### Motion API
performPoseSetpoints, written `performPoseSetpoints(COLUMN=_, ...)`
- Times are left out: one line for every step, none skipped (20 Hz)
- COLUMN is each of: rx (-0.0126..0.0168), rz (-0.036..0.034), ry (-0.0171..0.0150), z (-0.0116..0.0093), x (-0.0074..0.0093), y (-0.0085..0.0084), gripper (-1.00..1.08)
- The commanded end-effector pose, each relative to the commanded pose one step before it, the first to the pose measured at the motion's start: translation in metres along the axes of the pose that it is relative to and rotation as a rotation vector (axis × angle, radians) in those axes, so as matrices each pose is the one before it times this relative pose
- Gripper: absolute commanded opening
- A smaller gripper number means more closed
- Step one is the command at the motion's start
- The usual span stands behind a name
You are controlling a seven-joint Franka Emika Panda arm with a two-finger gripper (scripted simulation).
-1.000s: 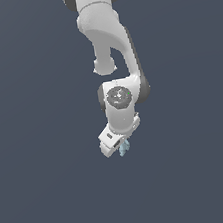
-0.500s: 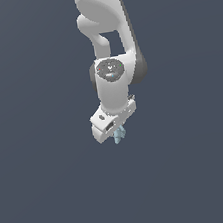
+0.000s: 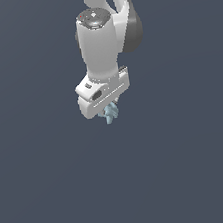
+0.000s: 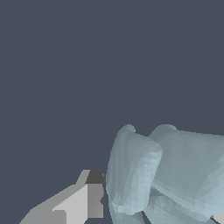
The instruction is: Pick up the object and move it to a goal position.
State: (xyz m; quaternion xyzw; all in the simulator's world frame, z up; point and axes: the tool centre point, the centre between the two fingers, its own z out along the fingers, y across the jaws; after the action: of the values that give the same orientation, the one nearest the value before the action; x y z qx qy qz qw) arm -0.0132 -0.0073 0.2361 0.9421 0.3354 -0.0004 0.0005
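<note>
exterior: white arm's jaws [image 3: 110, 114] point down, closed on the pale lumpy object [image 3: 112, 113], whose lobes hang below them, clamped so it can be carried | wrist: object [image 4: 166, 175] sits right against one finger [image 4: 81, 201], filling the grip

The arm [image 3: 104, 44] now stands straighter and looks bigger in the exterior view than a second ago. The gripper [image 3: 109, 115] sits higher and has turned, so its wide side faces us. The lumpy object [image 3: 111, 113] has gone up with it, poking out below.
</note>
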Motion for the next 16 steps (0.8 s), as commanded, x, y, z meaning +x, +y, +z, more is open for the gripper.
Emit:
performPoseSetpoints(rx=0.00021, rz=-0.00036, ry=0.00047, z=-0.02694, x=-0.0119, y=-0.00317, gripper=-1.0)
performPoseSetpoints(rx=0.00045, rz=-0.0002, ry=0.00048, z=-0.01115, x=-0.0048, y=-0.00109, gripper=-1.0)
performPoseSetpoints(rx=0.0, rz=0.0, ry=0.0, z=-0.01094, x=-0.00466, y=-0.00108, gripper=-1.0)
performPoseSetpoints(rx=0.0, rz=0.0, ry=0.0, z=-0.01067, x=-0.00451, y=-0.00103, gripper=-1.0)
performPoseSetpoints(rx=0.00045, rz=-0.00015, ry=0.00051, z=-0.01043, x=-0.00445, y=-0.00091, gripper=-1.0)
performPoseSetpoints(rx=0.0, rz=0.0, ry=0.0, z=-0.01008, x=-0.00421, y=-0.00092, gripper=-1.0)
performPoseSetpoints(rx=0.0, rz=0.0, ry=0.0, z=-0.00974, x=-0.00405, y=-0.00087, gripper=-1.0)
performPoseSetpoints(rx=0.00044, rz=-0.00011, ry=0.00052, z=-0.00942, x=-0.00401, y=-0.00073, gripper=-1.0)
performPoseSetpoints(rx=0.0, rz=0.0, ry=0.0, z=-0.00898, x=-0.00371, y=-0.00077, gripper=-1.0)
performPoseSetpoints(rx=0.0, rz=0.0, ry=0.0, z=-0.00861, x=-0.00353, y=-0.0007, gripper=-1.0)
performPoseSetpoints(rx=0.0, rz=0.0, ry=0.0, z=-0.00824, x=-0.00334, y=-0.00061, gripper=-1.0)
performPoseSetpoints(rx=0.0, rz=0.0, ry=0.0, z=-0.00783, x=-0.00314, y=-0.00052, gripper=-1.0)
performPoseSetpoints(rx=0.0, rz=0.0, ry=0.0, z=-0.00735, x=-0.00293, y=-0.00044, gripper=-1.0)
performPoseSetpoints(rx=0.0, rz=0.0, ry=0.0, z=-0.00678, x=-0.00269, y=-0.00038, gripper=-1.0)
performPoseSetpoints(rx=0.0, rz=0.0, ry=0.0, z=-0.00617, x=-0.00244, y=-0.00033, gripper=-1.0)
performPoseSetpoints(rx=0.0, rz=0.0, ry=0.0, z=-0.00558, x=-0.0022, y=-0.00028, gripper=-1.0)
